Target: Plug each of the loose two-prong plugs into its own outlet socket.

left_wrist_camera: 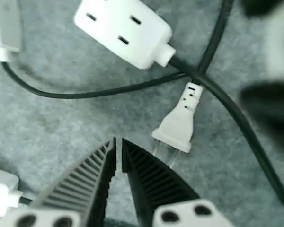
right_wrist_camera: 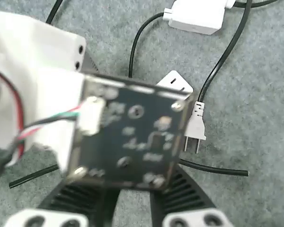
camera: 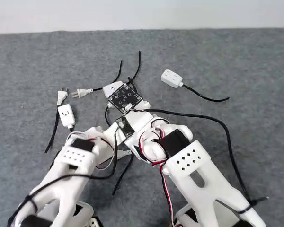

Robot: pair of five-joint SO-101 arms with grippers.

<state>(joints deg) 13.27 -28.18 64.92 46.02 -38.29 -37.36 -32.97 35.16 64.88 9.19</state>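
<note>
Four white sockets on grey counter, none occupied.
- Right socket: slots up, black cord trailing right.
- Left socket: slots up.
- Centre socket: partly covered.

Left plug lies loose just above left socket. Second plug lies beside it, prongs pointing left.

Left wrist view: grey-white plug flat, prongs bare, near a slotted socket, not touching.
</note>
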